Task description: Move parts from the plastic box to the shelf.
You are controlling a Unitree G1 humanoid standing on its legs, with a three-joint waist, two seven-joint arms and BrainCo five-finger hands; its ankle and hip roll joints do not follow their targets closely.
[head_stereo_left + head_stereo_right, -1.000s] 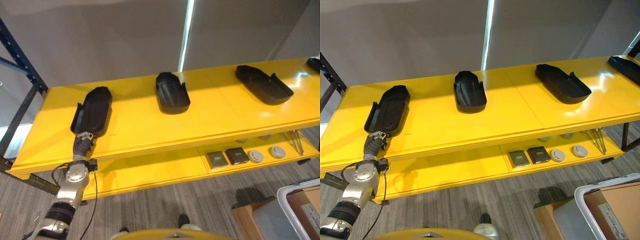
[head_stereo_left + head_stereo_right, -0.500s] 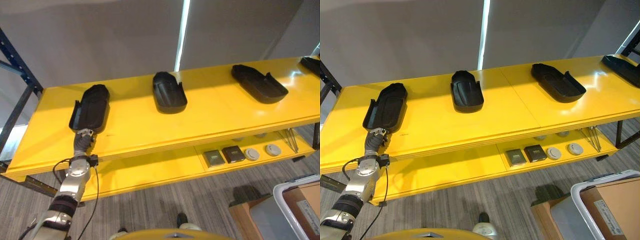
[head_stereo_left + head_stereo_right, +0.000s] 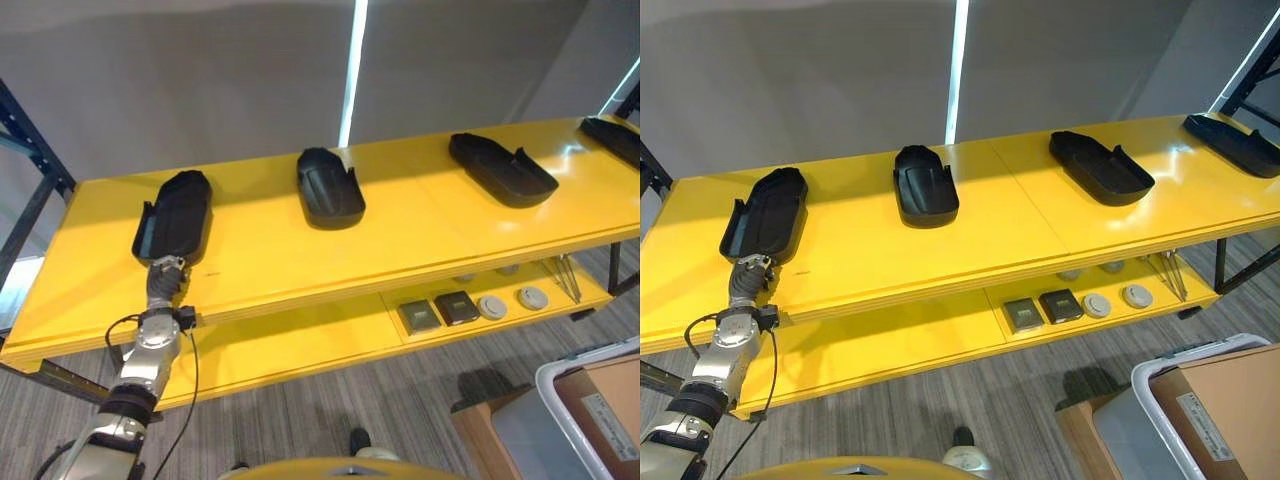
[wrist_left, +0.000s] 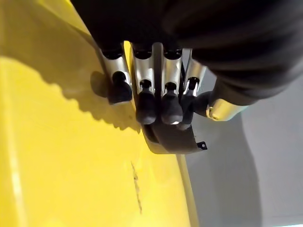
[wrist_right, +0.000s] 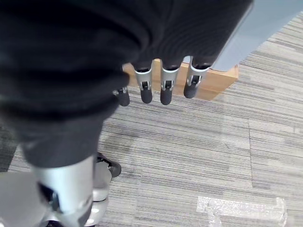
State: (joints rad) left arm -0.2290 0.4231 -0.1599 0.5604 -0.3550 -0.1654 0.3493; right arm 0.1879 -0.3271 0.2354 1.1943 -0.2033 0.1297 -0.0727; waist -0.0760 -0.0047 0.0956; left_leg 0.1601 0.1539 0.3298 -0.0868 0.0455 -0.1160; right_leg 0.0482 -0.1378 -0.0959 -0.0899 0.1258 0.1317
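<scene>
While my left hand (image 3: pixel 165 272) sits at the near end of the leftmost part (image 3: pixel 173 215) on the shelf (image 3: pixel 300 255), its fingers (image 4: pixel 146 106) are curled and pressed together, tips down by the part's edge; whether they pinch it I cannot tell. The part lies flat on the top board. To finish the placement well, I judge: uncurl fully, draw straight back and down past the shelf lip, no sideways drag that could skew the part. Right hand (image 5: pixel 156 90) hangs over the floor, fingers loosely straight, holding nothing. Count: four black parts on the top board, the fourth (image 3: pixel 1230 143) at the far right end. One box (image 3: pixel 1200 405) at lower right.
</scene>
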